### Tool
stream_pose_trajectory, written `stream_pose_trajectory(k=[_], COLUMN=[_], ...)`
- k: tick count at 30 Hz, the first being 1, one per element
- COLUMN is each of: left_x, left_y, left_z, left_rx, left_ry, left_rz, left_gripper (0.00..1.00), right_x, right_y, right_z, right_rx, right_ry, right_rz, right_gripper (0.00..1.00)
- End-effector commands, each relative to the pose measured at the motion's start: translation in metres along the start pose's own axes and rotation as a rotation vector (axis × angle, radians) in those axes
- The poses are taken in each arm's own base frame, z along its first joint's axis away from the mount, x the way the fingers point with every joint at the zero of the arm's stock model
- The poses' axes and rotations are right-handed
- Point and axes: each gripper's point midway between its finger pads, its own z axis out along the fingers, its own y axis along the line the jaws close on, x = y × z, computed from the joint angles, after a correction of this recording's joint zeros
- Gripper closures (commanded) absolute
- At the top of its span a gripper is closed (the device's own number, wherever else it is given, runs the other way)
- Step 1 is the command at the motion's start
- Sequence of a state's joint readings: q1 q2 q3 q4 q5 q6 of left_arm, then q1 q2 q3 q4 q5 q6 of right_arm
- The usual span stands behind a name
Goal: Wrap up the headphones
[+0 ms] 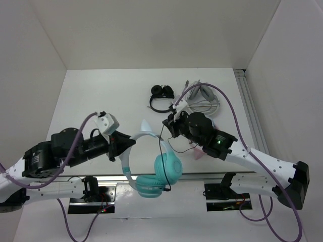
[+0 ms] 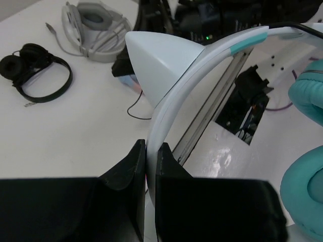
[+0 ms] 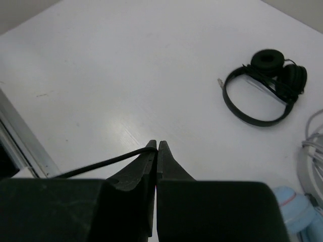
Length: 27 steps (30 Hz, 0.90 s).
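So far, my left gripper (image 1: pixel 123 146) clamps the white headband (image 2: pixel 202 65) of the teal-cupped cat-eared headphones (image 1: pixel 166 169), hanging between my arms; my right gripper (image 3: pixel 156 147) pinches their thin black cable (image 3: pixel 101 165). No wraps yet, I judge.

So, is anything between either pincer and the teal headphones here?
Nothing visible. The left pincer is shut on the headband and the right pincer on the cable, so both hold the headphones. The black pair and the grey pair lie on the table farther back, clear of both grips.
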<state>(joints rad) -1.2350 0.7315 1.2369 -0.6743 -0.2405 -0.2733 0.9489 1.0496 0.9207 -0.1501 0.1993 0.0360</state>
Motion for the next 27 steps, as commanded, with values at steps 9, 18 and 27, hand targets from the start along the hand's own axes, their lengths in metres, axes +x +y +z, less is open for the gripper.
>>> stream_pose_trajectory(k=[9, 18, 27], left_x=[-0.087, -0.073, -0.083], left_y=[0.016, 0.083, 0.097], left_z=[-0.027, -0.032, -0.034], left_rx=[-0.082, -0.476, -0.602], left_ry=[-0.429, -0.528, -0.569], left_rz=[-0.359, -0.577, -0.650], left_gripper=[1.00, 1.00, 1.00], right_x=[-0.018, -0.015, -0.028], right_y=[0.087, 0.131, 0.177], right_z=[-0.012, -0.039, -0.075], right_rx=[-0.535, -0.800, -0.936], right_ry=[-0.264, -0.387, -0.489], right_rz=[-0.018, 0.015, 0.005], right_gripper=[1.00, 1.00, 0.99])
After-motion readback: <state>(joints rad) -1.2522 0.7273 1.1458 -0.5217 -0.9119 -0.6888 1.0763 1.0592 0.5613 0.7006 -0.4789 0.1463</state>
